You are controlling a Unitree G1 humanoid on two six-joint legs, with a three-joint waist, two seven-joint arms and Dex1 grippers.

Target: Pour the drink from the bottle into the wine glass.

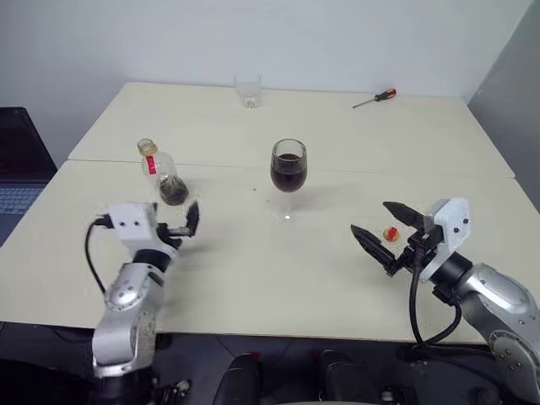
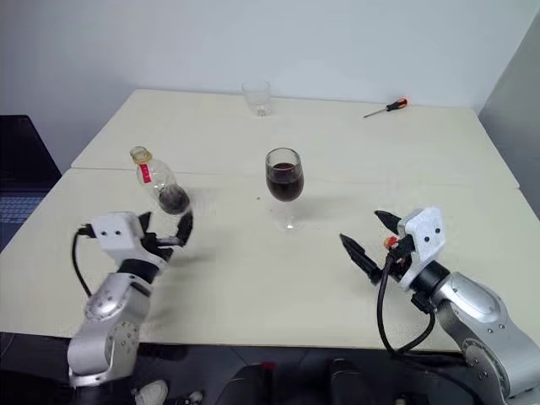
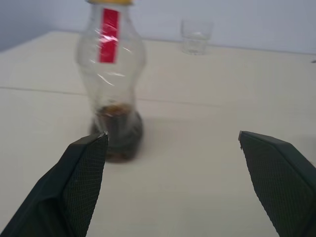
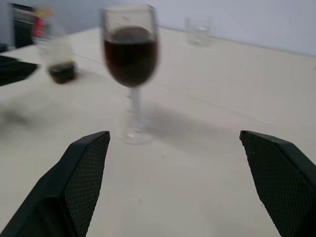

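The bottle [image 1: 164,175] stands upright on the table at the left, with its top uncapped. A little dark drink [image 3: 117,133] is left in its base. My left gripper [image 1: 179,221] is open just in front of the bottle and apart from it, with nothing between its fingers [image 3: 81,173]. The wine glass [image 1: 288,173] stands at the table's middle, its bowl about half full of dark drink [image 4: 131,61]. My right gripper [image 1: 369,216] is open to the right of the glass, empty, and points toward it.
A small red-and-yellow cap [image 1: 391,234] lies by my right gripper's fingers. A short clear tumbler [image 1: 248,90] and a red-handled screwdriver [image 1: 375,99] sit at the table's far side. A laptop [image 1: 17,173] is off the table's left edge. A seam [image 1: 405,173] crosses the tabletop.
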